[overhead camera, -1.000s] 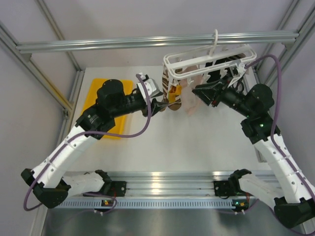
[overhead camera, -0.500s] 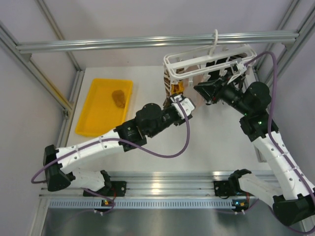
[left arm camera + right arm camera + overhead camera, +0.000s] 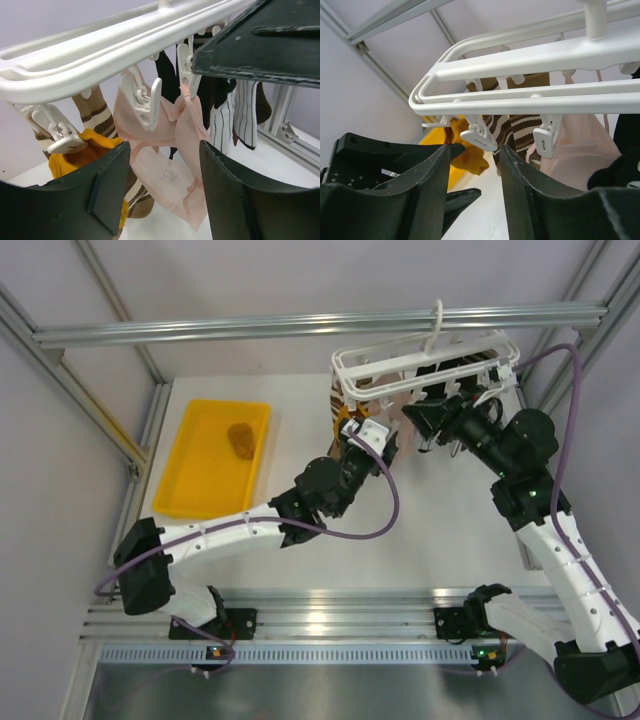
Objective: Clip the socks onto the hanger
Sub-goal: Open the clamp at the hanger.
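The white clip hanger (image 3: 425, 362) is hanging by its hook from the aluminium bar (image 3: 250, 328) in the upper right of the overhead view. Its frame is sitting close to the enclosure post at the right edge, while the white table (image 3: 430, 540) below it, toward the lower centre, is lying bare and leaving both arms room to come in from beneath. The left end effector (image 3: 165, 195) is reaching in under the frame's left end, fingers spread apart and holding nothing; through the gap the pink sock (image 3: 175, 130) is dangling just beyond, not visibly touching either finger. The right end effector (image 3: 472, 200) is hovering just under the frame from the right, likewise released and gripping nothing, with one dark finger showing in the upper right corner of the left wrist view beside a clip. The clipped socks are hanging in a tight bunch: two brown striped socks (image 3: 97, 112), one mustard sock (image 3: 82, 152), pink fabric in what is looking like two pieces, two black socks (image 3: 165, 75) and two pinstriped socks (image 3: 240, 117) at the right. Three white clips (image 3: 145, 100) are showing clearly in that view. One yellow tray (image 3: 195, 485) is lying in the upper left of the table, well apart from the hanger, and is holding one small brown bundle (image 3: 241, 437).
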You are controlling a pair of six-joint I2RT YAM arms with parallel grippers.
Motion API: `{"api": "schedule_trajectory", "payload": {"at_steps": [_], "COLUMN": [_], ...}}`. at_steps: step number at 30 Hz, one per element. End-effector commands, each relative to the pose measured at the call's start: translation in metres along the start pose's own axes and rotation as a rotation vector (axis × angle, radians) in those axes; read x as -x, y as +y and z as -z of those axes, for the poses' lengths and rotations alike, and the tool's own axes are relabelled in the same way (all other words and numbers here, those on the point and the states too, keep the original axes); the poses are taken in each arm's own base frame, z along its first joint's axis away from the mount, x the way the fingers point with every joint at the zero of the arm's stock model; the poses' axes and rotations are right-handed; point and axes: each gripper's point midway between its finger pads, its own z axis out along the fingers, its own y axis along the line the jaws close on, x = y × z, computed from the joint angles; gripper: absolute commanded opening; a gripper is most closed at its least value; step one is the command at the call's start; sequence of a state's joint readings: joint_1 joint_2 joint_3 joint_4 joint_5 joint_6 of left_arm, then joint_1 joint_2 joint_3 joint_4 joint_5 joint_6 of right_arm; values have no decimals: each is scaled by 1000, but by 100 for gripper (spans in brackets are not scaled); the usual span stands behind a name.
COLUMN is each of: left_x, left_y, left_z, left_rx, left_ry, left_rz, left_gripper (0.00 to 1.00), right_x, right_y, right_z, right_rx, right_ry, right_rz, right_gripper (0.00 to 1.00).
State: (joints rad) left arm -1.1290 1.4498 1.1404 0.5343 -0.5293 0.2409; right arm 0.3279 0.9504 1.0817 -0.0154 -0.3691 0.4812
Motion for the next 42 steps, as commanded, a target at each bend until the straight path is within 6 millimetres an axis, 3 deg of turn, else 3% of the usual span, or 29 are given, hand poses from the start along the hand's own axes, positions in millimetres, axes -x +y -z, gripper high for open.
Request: {"api": "schedule_trajectory", "payload": {"at_steps": [1, 5, 13, 16, 18, 20, 22, 23, 24, 25, 26, 28, 30, 34, 35, 42], "left_x": [31, 27, 40, 45, 44, 43, 49, 36, 36, 41, 30, 36, 27, 33, 34, 34], "left_y": [17, 20, 33, 34, 36, 36, 34, 30, 30, 27, 24, 18, 11, -7, -19, -21], "left_z": [-12, -26, -47, -51, -53, -51, -44, -41, -38, -32, -29, -20, -12, 12, 22, 27], "left_rx": [102, 124, 163, 154, 146, 120, 83, 58, 43, 11, -17, -90, -174, -379, -500, -667], "left_ry": [-117, -129, -201, -223, -222, -207, -208, -162, -153, -150, -107, -98, -51, -73, -83, -34], "left_rz": [106, 112, 110, 99, 86, 80, 94, 78, 89, 89, 69, 53, 4, -99, -130, -71], "left_gripper": [62, 63, 64, 59, 45, 25, 15, 2, 0, 0, 0, 0, 0, 0, 0, 0], "right_x": [38, 43, 43, 40, 39, 39, 38, 37, 35, 33, 32, 28, 24, 19, 20, 18], "right_y": [7, 5, 1, -1, -2, 0, 2, 5, 8, 9, 14, 15, 21, 24, 28, 46], "right_z": [10, 11, 10, 9, 9, 9, 9, 9, 8, 6, 7, 4, 3, -3, -4, -2], "right_rx": [-20, -27, -22, -20, -20, -10, 0, 20, 40, 54, 83, 103, 142, 177, 208, 332], "right_ry": [-115, -121, -107, -98, -95, -93, -90, -81, -73, -64, -53, -40, -24, 2, -4, -1], "right_rz": [5, 7, 11, 9, 8, 10, 12, 14, 19, 19, 23, 16, 1, -49, -60, -84], "right_gripper": [44, 45, 45, 45, 45, 45, 45, 45, 45, 45, 45, 45, 46, 48, 48, 55]}}
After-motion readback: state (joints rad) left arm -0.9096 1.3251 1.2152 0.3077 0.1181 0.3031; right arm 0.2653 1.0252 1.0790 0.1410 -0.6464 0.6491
